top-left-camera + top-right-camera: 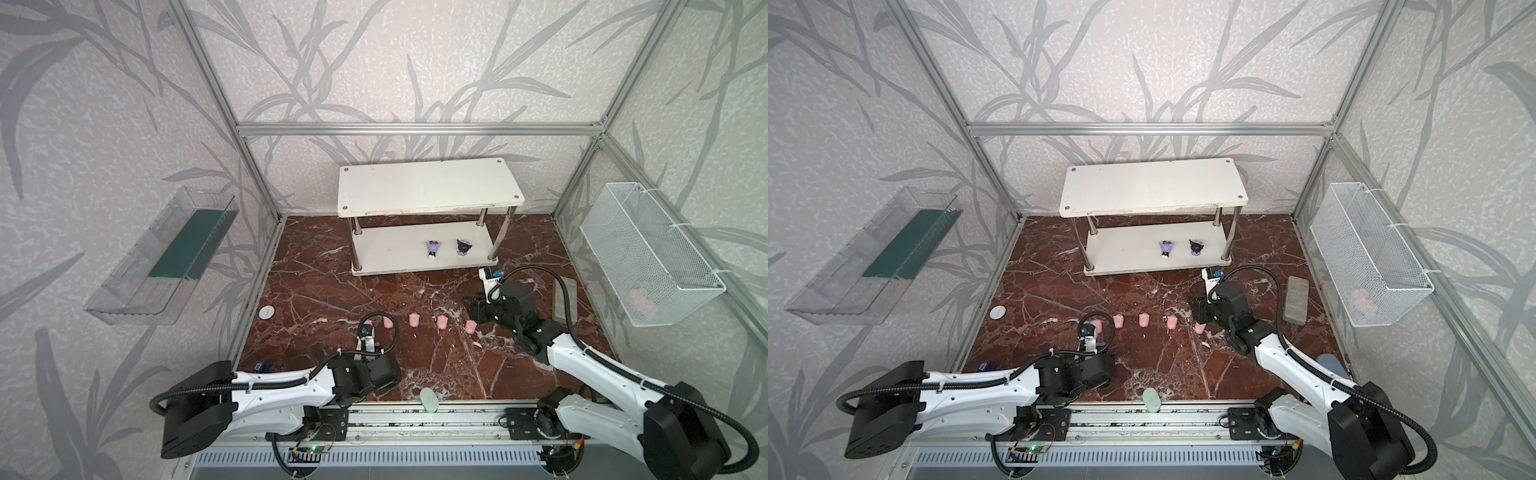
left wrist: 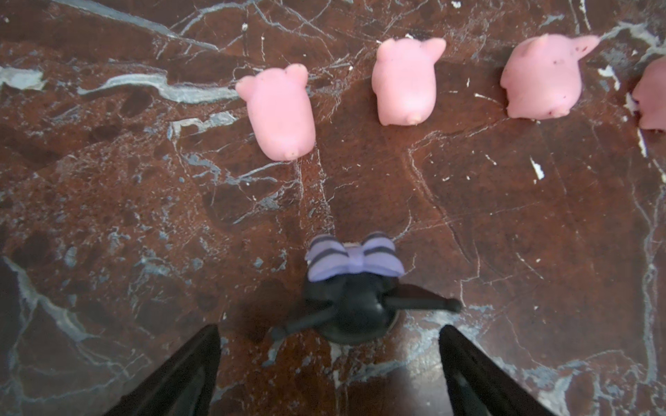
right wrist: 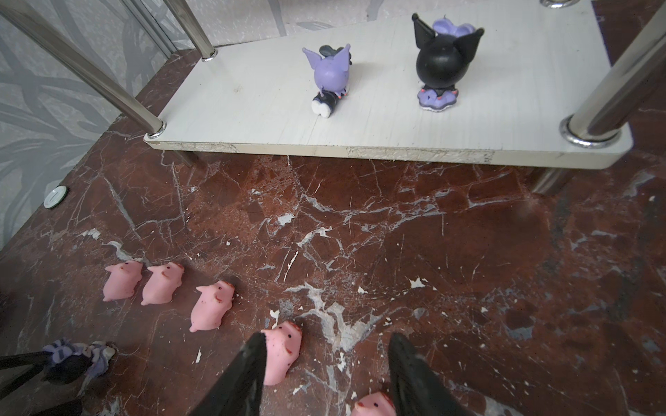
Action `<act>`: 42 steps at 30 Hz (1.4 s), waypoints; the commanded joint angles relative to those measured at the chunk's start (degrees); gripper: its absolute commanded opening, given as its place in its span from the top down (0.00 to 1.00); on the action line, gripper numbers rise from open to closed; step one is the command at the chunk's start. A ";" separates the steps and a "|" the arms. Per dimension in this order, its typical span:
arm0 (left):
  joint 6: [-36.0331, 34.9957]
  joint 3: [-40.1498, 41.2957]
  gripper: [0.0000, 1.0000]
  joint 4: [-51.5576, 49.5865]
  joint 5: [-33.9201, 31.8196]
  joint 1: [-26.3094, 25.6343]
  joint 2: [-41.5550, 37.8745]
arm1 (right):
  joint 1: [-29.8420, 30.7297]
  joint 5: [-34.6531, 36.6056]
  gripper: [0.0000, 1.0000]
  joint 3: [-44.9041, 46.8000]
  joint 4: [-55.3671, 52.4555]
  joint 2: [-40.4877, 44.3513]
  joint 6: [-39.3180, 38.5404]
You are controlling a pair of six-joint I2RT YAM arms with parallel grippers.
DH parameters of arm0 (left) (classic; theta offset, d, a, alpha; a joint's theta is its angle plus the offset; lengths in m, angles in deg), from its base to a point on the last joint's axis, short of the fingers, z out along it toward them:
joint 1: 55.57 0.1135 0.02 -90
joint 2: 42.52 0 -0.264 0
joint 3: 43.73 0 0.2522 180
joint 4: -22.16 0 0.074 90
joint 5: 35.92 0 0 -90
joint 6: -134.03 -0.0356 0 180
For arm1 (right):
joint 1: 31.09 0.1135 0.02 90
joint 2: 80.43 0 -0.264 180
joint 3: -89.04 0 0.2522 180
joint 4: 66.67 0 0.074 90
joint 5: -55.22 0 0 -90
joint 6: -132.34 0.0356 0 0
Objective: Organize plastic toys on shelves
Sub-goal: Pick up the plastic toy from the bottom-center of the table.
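Plastic toys are only partly put away, from where I stand. Two are already on the lower board [image 1: 390, 249] of the white two-tier shelves [image 1: 428, 187]. They are a purple figurine [image 1: 433, 248] and, just beside it, a black figurine [image 1: 462, 247], both upright toward the board's right end. The top board is bare. Five pink pigs [image 1: 1144, 320] lie on the marble table [image 1: 324, 291] in a loose row across the middle. A third figurine [image 2: 347, 302], black with a lilac bow, stands on the robot's side of that row's left end.

The left pincer [image 2: 329, 326] is spread wide and low over the table, its fingers flanking the third figurine without touching it. I'd judge it is about to close on it. The right pincer [image 3: 326, 336] is partway open and holds nothing. It hangs over the right end of the row with one pig [image 3: 283, 354] beside one finger, though I cannot tell if they touch. The last pig [image 3: 373, 405] lies near the other finger.

By my count six toys are left to shelve. The lower board has free room to the left of its two figurines, but the chrome posts [image 3: 612, 86] and the overhanging top board hem in that opening. The top board is open from above. The pigs lie close together, so a wide pincer could nudge a neighbour.
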 commanded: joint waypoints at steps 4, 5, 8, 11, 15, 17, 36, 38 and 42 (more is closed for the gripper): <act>-2.90 -0.13 0.15 1.98 0.03 1.34 0.26 | 0.12 0.42 0.44 0.03 1.95 -0.73 0.13; -3.26 -0.08 0.16 2.43 0.24 1.68 0.13 | 0.18 0.41 0.44 0.03 2.03 -0.82 0.13; -4.34 0.21 0.18 3.39 0.65 2.34 0.34 | 0.15 0.32 0.44 -0.01 2.22 -1.14 0.21; -5.39 0.12 0.22 4.21 1.04 2.74 0.70 | 0.10 0.41 0.44 -0.06 2.31 -1.45 0.15; -6.35 0.24 0.26 5.34 1.99 3.48 1.50 | 0.15 0.41 0.44 -0.14 2.49 -1.83 0.13; -7.10 0.06 0.29 5.56 1.93 3.85 1.88 | 0.10 0.41 0.44 -0.14 2.66 -2.11 0.22; -10.25 -0.83 0.42 7.97 1.98 5.96 4.61 | 0.16 0.15 0.44 -0.14 3.36 -3.13 0.30; -10.67 -1.03 0.45 8.25 2.03 6.13 4.89 | 0.13 0.14 0.44 -0.14 3.45 -3.35 0.39; -11.00 -1.16 0.47 8.67 2.21 6.17 5.35 | 0.13 0.02 0.44 -0.23 3.69 -3.98 0.48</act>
